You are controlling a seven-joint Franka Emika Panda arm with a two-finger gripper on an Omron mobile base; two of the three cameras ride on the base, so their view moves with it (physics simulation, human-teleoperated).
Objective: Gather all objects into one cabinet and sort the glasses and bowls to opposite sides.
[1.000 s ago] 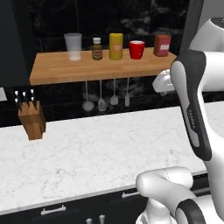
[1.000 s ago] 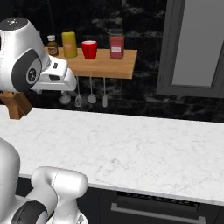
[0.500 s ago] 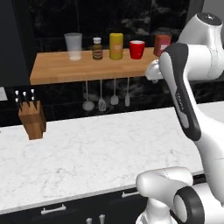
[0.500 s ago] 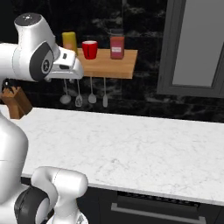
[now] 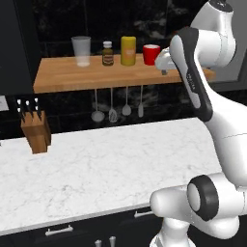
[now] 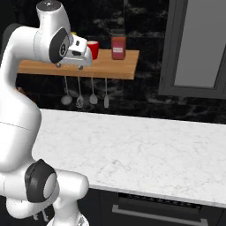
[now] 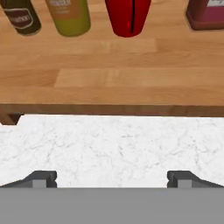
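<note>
Up high now, the fingers spread wide apart with nothing between them, facing the red mug at top centre on the wooden shelf.

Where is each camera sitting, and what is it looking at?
Left base view: behind the arm on its left, looking forward and down at the wooden shelf and white counter; the arm rises at the right.
Right base view: behind on the right, same shelf and counter; the arm rises at the left.
Hand view: on the hand, looking along the open gripper at the shelf's front edge; both fingers show at the bottom.
All three views share the red mug and the shelf.
</note>
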